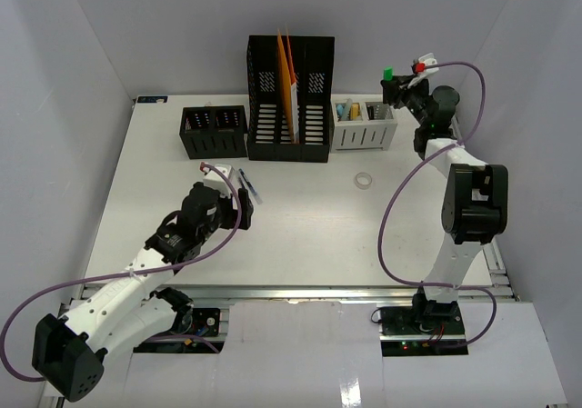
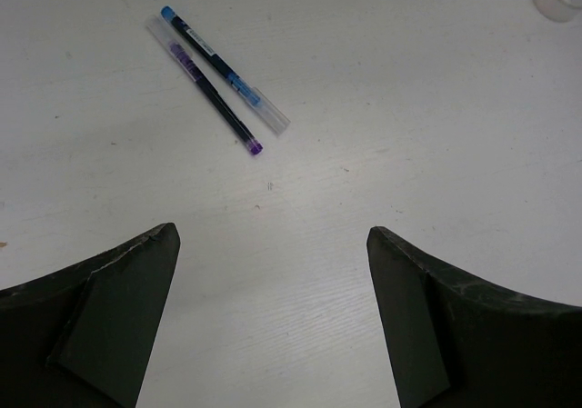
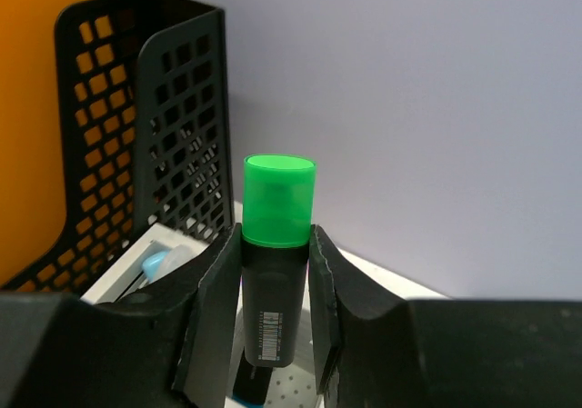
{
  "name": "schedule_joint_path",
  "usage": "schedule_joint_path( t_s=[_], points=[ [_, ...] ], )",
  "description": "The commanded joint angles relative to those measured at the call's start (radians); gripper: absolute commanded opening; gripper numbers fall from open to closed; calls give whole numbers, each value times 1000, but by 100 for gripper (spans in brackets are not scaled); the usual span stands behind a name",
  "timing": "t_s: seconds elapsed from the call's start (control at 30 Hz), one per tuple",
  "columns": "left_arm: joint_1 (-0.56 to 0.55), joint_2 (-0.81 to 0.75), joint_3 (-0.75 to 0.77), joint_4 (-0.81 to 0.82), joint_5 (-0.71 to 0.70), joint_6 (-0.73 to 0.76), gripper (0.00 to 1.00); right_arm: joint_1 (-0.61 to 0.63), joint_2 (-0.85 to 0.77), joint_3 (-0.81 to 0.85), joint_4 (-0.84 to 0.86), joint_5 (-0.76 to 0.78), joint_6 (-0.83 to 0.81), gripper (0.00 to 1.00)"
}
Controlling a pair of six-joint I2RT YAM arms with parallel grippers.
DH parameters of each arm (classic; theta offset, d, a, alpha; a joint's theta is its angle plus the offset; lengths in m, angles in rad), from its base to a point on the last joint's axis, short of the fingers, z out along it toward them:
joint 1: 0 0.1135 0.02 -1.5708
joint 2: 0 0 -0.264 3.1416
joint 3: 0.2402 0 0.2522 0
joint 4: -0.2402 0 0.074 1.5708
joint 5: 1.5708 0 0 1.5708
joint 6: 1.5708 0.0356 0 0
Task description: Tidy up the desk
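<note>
The desk is a white tabletop with a metal rail along its near edge. My left gripper is open and empty, low over the desk. In the left wrist view it sits just short of two pens, one blue and one purple, lying side by side; they also show in the top view. My right gripper is shut on a black highlighter with a green cap, held upright above the white basket at the back right.
A tall black mesh file holder with orange folders stands at the back centre. A low black organizer is to its left. A clear tape ring lies on the desk. White walls enclose three sides.
</note>
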Motion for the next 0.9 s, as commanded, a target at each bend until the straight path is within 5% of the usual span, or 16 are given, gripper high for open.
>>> schedule_joint_path(
  t_s=[0.0, 0.27, 0.4, 0.5, 0.6, 0.77, 0.87],
  points=[
    [10, -28, -14, 5, -21, -36, 96, 3, 68, 40, 88, 37, 55, 8],
    [15, -60, -20, -17, 0, -88, 96, 3, 123, 12, 121, 26, 105, 20],
    [18, -71, -20, 8, 69, -148, 98, 1, 116, -8, 121, 4, 87, 55],
    [18, -79, -26, 78, 246, -238, 98, 3, 54, -45, 102, -34, 43, 75],
    [18, -72, -26, 132, 322, -302, 98, 3, -22, -45, -33, -57, -24, 86],
    [20, -56, -86, 270, 434, -420, 98, 3, -175, -11, -428, -157, -167, 88],
    [20, -25, -137, 396, 486, -491, 98, 3, -217, 60, -866, -242, -286, 85]
  ],
)
